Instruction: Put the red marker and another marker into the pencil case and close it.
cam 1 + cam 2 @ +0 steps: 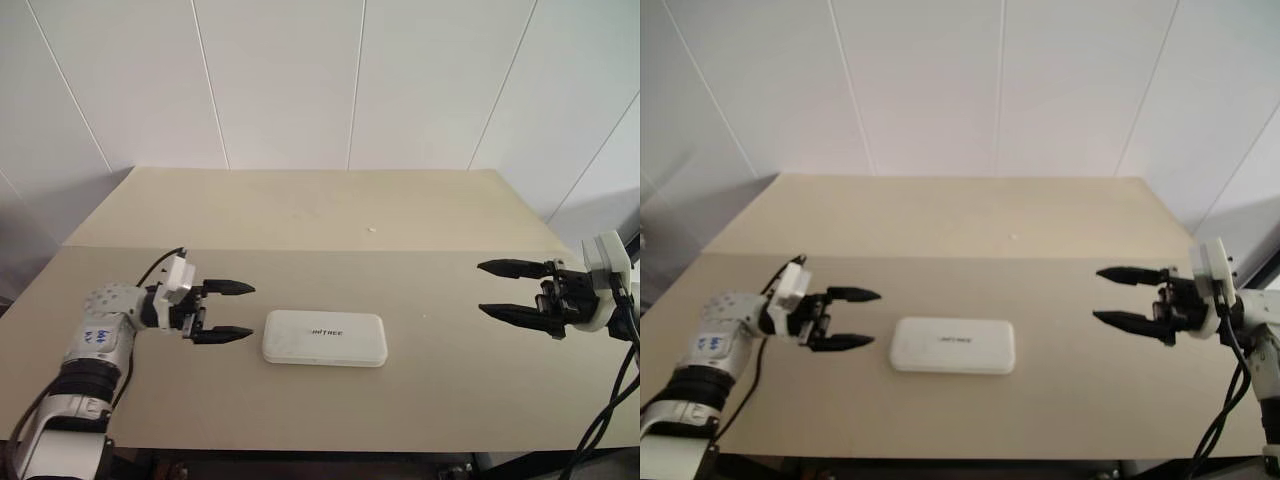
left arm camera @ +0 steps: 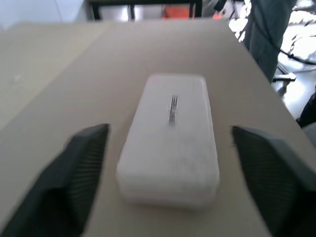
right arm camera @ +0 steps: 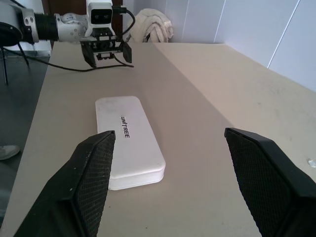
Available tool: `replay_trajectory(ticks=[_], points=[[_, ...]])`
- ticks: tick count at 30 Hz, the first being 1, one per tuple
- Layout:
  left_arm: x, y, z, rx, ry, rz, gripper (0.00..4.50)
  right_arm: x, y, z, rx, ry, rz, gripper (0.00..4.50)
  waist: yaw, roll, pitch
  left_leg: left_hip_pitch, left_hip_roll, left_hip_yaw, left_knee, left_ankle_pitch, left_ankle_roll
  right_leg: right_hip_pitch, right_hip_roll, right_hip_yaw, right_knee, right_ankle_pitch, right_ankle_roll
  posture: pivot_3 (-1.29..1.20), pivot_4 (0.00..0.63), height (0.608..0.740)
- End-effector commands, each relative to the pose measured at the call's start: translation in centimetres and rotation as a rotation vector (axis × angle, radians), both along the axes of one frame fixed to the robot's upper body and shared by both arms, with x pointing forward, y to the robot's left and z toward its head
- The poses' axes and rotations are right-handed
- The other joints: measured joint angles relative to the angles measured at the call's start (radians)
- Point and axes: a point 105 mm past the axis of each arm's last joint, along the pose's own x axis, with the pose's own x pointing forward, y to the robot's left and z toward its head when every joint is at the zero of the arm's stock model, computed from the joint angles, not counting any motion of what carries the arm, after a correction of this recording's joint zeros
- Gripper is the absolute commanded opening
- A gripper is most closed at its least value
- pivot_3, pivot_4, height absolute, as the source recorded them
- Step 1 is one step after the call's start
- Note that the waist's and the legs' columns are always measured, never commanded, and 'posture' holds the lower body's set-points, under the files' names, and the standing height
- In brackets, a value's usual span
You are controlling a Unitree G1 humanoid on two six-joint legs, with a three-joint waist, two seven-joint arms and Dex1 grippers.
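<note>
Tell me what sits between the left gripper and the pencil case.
Nothing. In the left eye view only a short stretch of bare table separates the open left gripper from the closed pencil case; the left wrist view shows the same gap.

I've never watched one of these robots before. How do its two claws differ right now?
The left gripper sits right beside the closed pencil case, while the right gripper hangs well away from it. The left gripper points right; the right gripper points left, so they face each other. Both are open and empty, above the table.

Lab-like test room: bare beige table (image 1: 300,215), white panel walls (image 1: 300,80).
</note>
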Motion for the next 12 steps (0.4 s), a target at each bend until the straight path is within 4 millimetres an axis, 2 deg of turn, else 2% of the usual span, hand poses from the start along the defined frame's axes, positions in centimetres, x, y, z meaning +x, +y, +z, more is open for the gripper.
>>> replay_trajectory(ticks=[1, 8, 12], points=[[-1.55, 0.95, 1.21, 0.034, -0.017, -0.097, 4.48, -1.56, -0.38, 0.98, -0.01, -0.033, 0.057, 4.5, 0.0, 0.0, 0.0, 0.0, 0.0, 0.0, 0.0, 0.0, 0.0, 0.0, 0.0, 0.0, 0.0, 0.0, 0.0, 0.0, 0.15, 0.74], [-2.47, 1.67, 0.73, 0.077, 0.04, -0.107, 4.48, -1.49, -0.36, 0.58, -0.027, -0.037, 0.043, 4.5, 0.0, 0.0, 0.0, 0.001, 0.0, 0.0, 0.001, 0.0, 0.0, 0.001, 0.0, 0.0, 0.001, 0.0, 0.0, 0.0, 0.15, 0.74], [-2.25, 1.52, 0.91, 0.08, 0.037, -0.11, 4.48, -1.58, 0.45, 0.56, -0.016, -0.055, 0.05, 4.5, 0.0, 0.0, 0.0, 0.001, 0.0, 0.001, 0.001, 0.0, 0.0, 0.001, 0.0, 0.0, 0.001, 0.0, 0.0, 0.0, 0.15, 0.74]])
